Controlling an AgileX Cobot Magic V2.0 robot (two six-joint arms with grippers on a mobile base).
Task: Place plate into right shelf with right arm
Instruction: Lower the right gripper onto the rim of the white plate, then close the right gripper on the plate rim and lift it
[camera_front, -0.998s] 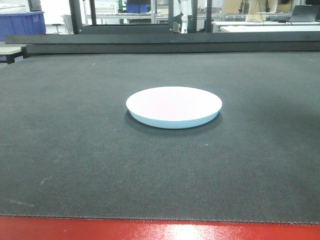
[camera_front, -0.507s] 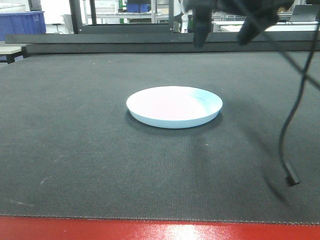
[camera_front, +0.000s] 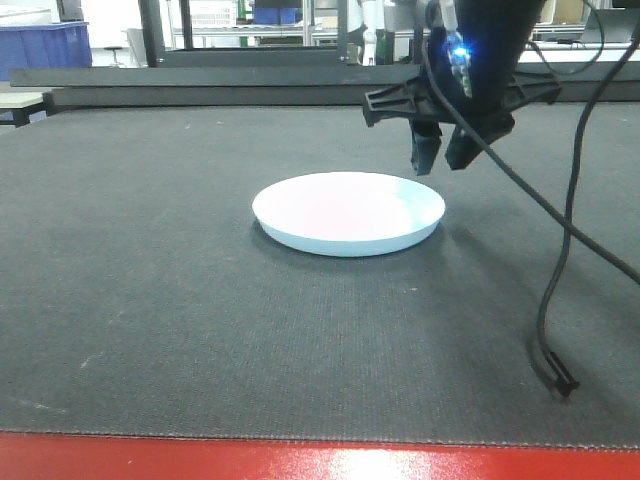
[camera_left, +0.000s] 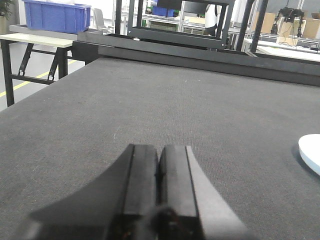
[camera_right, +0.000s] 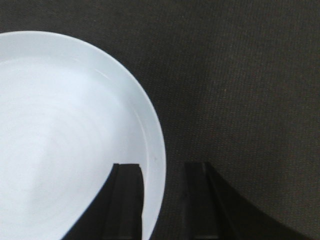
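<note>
A white round plate lies flat on the dark mat in the middle of the table. My right gripper hangs open just above the plate's right rim. In the right wrist view the plate fills the left side and the right gripper straddles its rim, one finger over the plate, the other over the mat. My left gripper is shut and empty, low over the mat far left of the plate, whose edge shows at the right. The shelf is out of view.
A black cable hangs from the right arm and its end rests on the mat at the front right. A dark raised bar runs along the table's far edge. A blue bin stands beyond the table on the left.
The right arm has come down from the top of the view to just above the plate's right rim. The cable end has shifted slightly. The plate has not moved.
</note>
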